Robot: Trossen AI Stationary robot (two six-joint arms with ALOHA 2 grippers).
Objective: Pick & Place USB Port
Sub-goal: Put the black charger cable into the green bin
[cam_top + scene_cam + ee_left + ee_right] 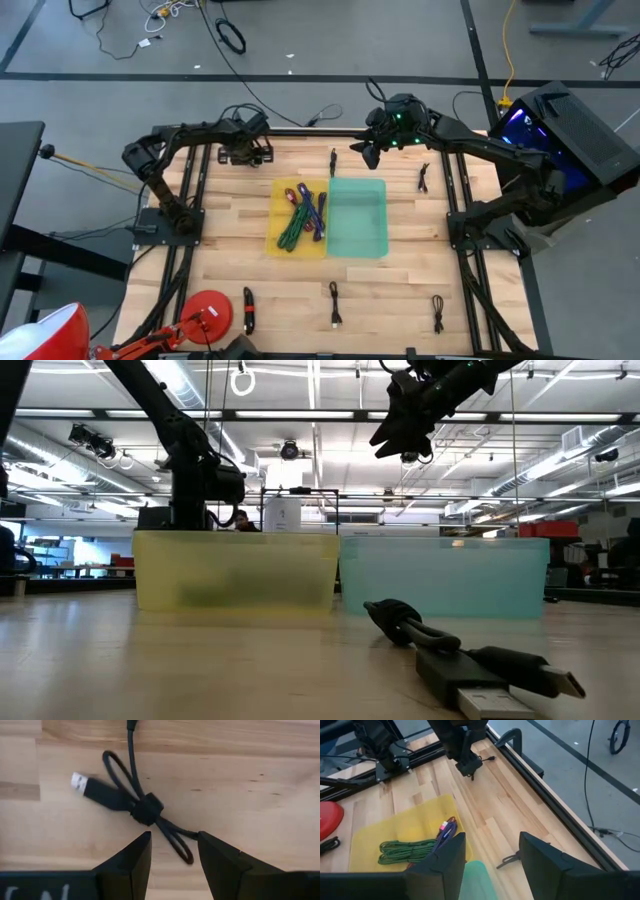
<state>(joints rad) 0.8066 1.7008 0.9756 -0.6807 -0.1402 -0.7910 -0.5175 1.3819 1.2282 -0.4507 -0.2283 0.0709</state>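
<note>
A black USB cable (145,809), tied in a bundle with a silver plug (79,781), lies flat on the wood near the table's far edge. My left gripper (172,851) (246,152) is open just above it, a finger on either side of one loop end (179,846); I see no touch. My right gripper (490,855) (368,150) is open and empty, raised high over the far edge beside the teal bin (357,216) (445,575). The yellow bin (300,216) (400,832) holds green and purple cables (405,851).
More black USB cables lie loose on the table: two near the far edge (333,161) (423,178) and three along the near edge (248,308) (334,303) (438,312), one close in the low view (470,660). A red lamp (205,312) stands at the near left corner.
</note>
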